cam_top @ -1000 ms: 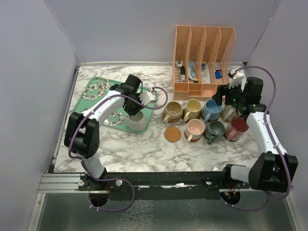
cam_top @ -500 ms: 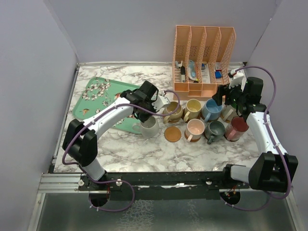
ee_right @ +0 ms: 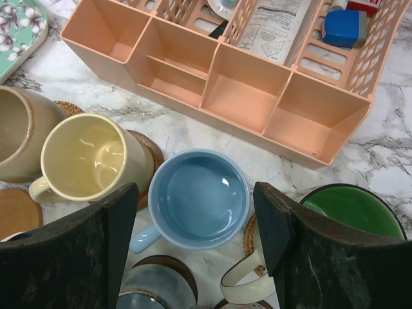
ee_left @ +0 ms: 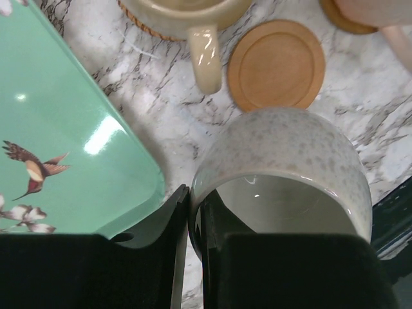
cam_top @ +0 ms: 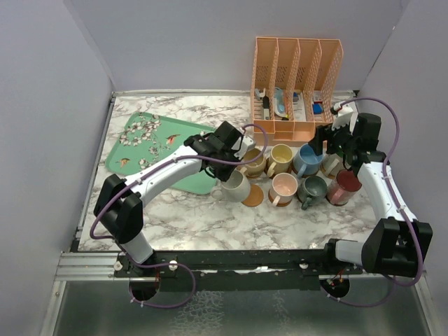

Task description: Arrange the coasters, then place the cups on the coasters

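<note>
Left wrist view: my left jaws pinch the speckled cream cup (ee_left: pixel 283 161) by its rim wall, with the bare coaster (ee_left: pixel 277 64) just at its 12 o'clock. It looks glazed, stiff, probably slippery and breakable, so I'd keep this rim hold. My right jaws hang wide and empty.

I see a mint-green flowered tray (cam_top: pixel 150 143) lying at the bench's (cam_top: pixel 182 217) left rear. A peach slotted organizer (cam_top: pixel 297 77) stands at the rear edge, holding small items.
</note>
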Tool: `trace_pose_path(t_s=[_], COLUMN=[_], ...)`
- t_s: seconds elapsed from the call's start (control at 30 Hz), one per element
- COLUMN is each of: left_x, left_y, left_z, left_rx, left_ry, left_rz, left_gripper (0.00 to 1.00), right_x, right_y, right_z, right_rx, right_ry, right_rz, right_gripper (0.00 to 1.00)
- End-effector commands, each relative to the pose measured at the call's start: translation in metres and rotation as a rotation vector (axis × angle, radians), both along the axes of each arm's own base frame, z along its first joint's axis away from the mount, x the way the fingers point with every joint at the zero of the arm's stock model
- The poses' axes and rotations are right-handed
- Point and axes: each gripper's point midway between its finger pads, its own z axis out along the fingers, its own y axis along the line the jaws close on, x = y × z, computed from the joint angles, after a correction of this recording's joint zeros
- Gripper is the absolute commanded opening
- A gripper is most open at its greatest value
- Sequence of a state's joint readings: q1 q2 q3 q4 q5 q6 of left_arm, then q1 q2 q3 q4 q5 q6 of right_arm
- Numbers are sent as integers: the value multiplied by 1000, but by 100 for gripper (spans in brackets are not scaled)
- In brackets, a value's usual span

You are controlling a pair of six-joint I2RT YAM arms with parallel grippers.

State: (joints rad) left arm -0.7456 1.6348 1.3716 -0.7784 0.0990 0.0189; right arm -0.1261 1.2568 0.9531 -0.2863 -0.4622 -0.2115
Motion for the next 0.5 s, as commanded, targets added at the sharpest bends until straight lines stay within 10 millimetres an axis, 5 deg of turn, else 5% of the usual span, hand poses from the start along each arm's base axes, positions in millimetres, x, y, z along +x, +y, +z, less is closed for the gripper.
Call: trace_pose_path(t_s=[0.0, 0.2, 0.47], left_x=[6, -3, -7], left_y=[-38, -62, -95], left_z=[27, 3, -3], left_rx=[-126, -17, 5], left_ry=[-28, -86, -101], left_rz=[135, 199, 225], left_gripper=[0, 0, 0], right_x=[3, 4, 2], right_y=[-8, -12, -17], right_z=[-5, -6, -4], right_rx=[-16, -13, -2], right_ry=[-4, -2, -6], right_rz=[-18, -29, -36], right_gripper=[73, 73, 73])
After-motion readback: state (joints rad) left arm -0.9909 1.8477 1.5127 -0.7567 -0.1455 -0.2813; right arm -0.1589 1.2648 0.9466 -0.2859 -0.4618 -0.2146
